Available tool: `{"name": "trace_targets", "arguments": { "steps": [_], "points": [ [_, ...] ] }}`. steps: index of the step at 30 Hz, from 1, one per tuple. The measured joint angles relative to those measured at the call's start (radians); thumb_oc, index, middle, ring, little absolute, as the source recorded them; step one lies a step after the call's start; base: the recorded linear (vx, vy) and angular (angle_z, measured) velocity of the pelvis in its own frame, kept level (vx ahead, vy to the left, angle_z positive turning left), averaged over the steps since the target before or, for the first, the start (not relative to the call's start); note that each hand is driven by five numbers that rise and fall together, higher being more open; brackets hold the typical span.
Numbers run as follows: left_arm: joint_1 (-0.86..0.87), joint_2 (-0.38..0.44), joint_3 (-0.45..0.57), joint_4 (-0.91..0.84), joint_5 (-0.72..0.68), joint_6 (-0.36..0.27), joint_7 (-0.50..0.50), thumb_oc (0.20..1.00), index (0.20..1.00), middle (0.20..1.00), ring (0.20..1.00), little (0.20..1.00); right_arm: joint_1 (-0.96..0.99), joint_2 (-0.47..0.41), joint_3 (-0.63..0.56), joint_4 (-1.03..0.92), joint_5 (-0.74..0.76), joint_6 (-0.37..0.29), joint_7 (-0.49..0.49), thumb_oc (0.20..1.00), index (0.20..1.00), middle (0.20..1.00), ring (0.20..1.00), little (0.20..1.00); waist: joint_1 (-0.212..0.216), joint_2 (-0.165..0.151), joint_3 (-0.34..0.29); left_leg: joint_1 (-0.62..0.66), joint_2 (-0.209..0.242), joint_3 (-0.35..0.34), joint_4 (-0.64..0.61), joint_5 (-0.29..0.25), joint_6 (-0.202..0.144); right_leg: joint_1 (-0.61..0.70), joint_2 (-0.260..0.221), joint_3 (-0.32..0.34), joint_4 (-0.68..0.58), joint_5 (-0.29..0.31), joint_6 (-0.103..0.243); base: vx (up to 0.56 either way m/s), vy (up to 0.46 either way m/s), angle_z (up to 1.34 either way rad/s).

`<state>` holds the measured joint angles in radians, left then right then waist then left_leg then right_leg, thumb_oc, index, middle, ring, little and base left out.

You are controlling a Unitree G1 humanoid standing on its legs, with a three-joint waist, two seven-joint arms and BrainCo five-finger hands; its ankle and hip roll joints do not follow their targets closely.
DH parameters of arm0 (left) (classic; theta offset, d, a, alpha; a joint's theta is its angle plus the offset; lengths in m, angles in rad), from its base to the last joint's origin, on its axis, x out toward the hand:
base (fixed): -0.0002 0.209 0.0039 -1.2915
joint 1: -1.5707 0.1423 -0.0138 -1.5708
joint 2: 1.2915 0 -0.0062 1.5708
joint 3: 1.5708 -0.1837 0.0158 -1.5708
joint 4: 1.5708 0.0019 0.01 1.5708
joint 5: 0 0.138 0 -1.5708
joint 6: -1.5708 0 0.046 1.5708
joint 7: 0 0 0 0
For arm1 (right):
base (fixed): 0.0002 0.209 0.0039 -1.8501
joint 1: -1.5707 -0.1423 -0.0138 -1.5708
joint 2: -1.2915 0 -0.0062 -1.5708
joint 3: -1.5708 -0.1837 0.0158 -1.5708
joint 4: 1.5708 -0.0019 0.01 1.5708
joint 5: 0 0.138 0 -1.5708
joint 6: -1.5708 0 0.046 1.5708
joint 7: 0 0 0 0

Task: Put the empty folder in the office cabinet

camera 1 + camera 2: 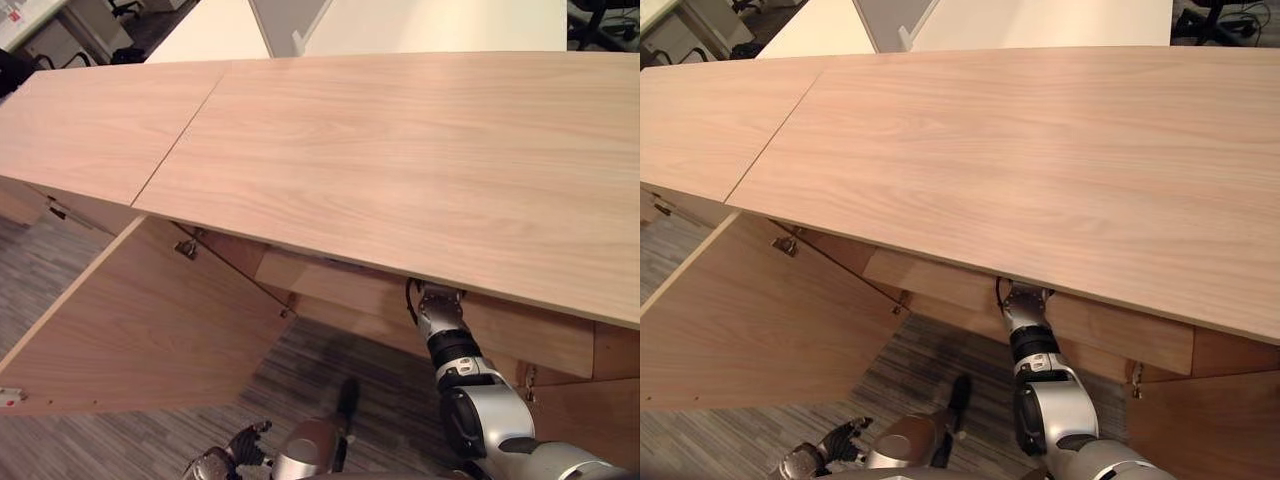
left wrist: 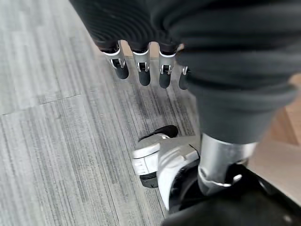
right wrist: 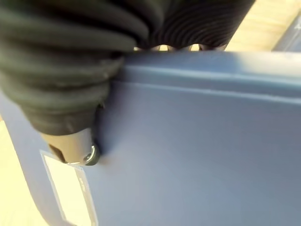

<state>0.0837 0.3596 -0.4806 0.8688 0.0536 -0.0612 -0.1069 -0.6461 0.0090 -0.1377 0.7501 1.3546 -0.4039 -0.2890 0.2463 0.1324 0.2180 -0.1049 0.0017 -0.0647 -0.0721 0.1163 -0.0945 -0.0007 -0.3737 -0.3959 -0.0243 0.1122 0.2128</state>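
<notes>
Cabinet [image 1: 400, 170]: a long, low unit with a pale wood top; the right arm reaches in under its front edge, so the right hand lies inside, beneath the top.
Cabinet door [image 1: 140, 330]: swung open, well off to the left of the right arm, above and beyond the left hand.
Floor [image 2: 56, 141]: grey striped carpet, spread below the left hand's fingertips.
Folder [image 3: 197, 150]: a blue folder seen in the right wrist view, pressed flat against the right hand, its broad face running out past the thumb; its top edge sits against the fingers.
Label [image 3: 70, 190]: a pale rectangle on the folder, just beside the thumb tip.
Right hand [image 3: 70, 141]: thumb laid on the near face of the folder, fingers over the far side of its edge, so it pinches the folder between them.
Left hand [image 2: 141, 68]: hangs low over the floor, fingers loosely extended, holding nothing.
</notes>
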Motion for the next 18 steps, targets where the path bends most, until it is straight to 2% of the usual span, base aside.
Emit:
{"name": "trace_targets", "arguments": {
  "steps": [4,6,8,9,10,14,16,18],
  "points": [
    [-0.008,-0.005,0.001,0.016,-0.009,0.017,0.006,1.0,1.0,1.0,1.0,1.0,-0.001,0.008,0.051,0.004,-0.001,0.021,-0.01,0.2,0.2,0.2,0.2,0.2,-0.023,-0.025,0.014,-0.026,0.011,0.021,0.069,-0.04,0.014,-0.077,-0.021,-0.018,0.143,-0.014,-0.017,-0.01,-0.022,-0.17],
    [-0.009,-0.001,0.011,0.032,-0.01,0.017,0.01,1.0,1.0,1.0,1.0,1.0,-0.001,0.02,0.051,0.016,-0.001,0.023,-0.021,0.2,0.2,0.2,0.2,0.2,-0.016,-0.046,0.007,-0.023,0.019,0.03,0.082,-0.051,0.013,-0.086,-0.022,-0.06,0.16,-0.014,-0.034,0.03,-0.039,-0.23],
    [-0.008,0.008,0.013,0.036,-0.011,0.018,0.009,1.0,1.0,1.0,1.0,1.0,-0.002,0.008,0.033,0.04,-0.001,0.025,-0.023,0.2,0.2,0.2,0.2,0.2,-0.008,-0.073,-0.002,-0.03,0.019,0.031,0.095,-0.056,0.012,-0.082,-0.023,-0.061,0.15,-0.035,-0.041,0.06,-0.037,-0.07],
    [-0.008,0.01,0.013,0.034,-0.012,0.018,0.009,1.0,1.0,1.0,1.0,1.0,-0.002,-0.002,0.003,0.044,-0.001,0.03,-0.023,0.2,0.2,0.2,0.2,0.2,0.008,-0.075,-0.003,-0.029,0.021,0.03,0.099,-0.056,0.012,-0.076,-0.019,-0.061,0.142,-0.037,-0.037,0.05,-0.032,0.06],
    [-0.006,0.009,0.01,0.026,-0.012,0.016,0.008,1.0,1.0,1.0,1.0,1.0,-0.003,-0.026,-0.026,0.046,-0.001,0.024,-0.027,0.2,0.2,0.2,0.2,0.2,0.018,-0.074,-0.003,-0.031,0.021,0.025,0.108,-0.056,0.011,-0.07,-0.019,-0.071,0.137,-0.046,-0.025,0.05,-0.038,0.1],
    [-0.001,0.012,0.009,0.028,-0.034,0.016,0.001,1.0,1.0,1.0,1.0,1.0,-0.034,-0.122,-0.101,0.103,-0.001,0.024,-0.03,0.2,0.2,0.2,0.2,0.2,0.031,-0.068,-0.005,-0.058,0.018,0.006,0.124,-0.056,0.011,-0.071,-0.026,-0.095,0.136,-0.047,-0.023,0.01,-0.022,0.17],
    [0.012,0.031,-0.004,0.017,-0.046,0.016,-0.014,1.0,1.0,1.0,1.0,1.0,-0.078,-0.246,-0.149,0.196,-0.001,0.016,-0.036,0.2,0.2,0.2,0.2,0.2,0.036,-0.05,-0.008,-0.089,0.008,-0.002,0.14,-0.054,0.013,-0.089,-0.032,-0.108,0.139,-0.042,-0.021,-0.06,-0.034,0.16],
    [0.008,0.042,-0.012,0.008,-0.047,0.014,-0.02,1.0,1.0,1.0,1.0,1.0,-0.084,-0.289,-0.154,0.236,-0.001,0.02,-0.034,0.2,0.2,0.2,0.2,0.2,0.037,-0.035,-0.006,-0.106,0.008,-0.002,0.158,-0.054,0.02,-0.101,-0.034,-0.108,0.148,-0.038,-0.025,-0.07,-0.031,0.04]
  ]
}}
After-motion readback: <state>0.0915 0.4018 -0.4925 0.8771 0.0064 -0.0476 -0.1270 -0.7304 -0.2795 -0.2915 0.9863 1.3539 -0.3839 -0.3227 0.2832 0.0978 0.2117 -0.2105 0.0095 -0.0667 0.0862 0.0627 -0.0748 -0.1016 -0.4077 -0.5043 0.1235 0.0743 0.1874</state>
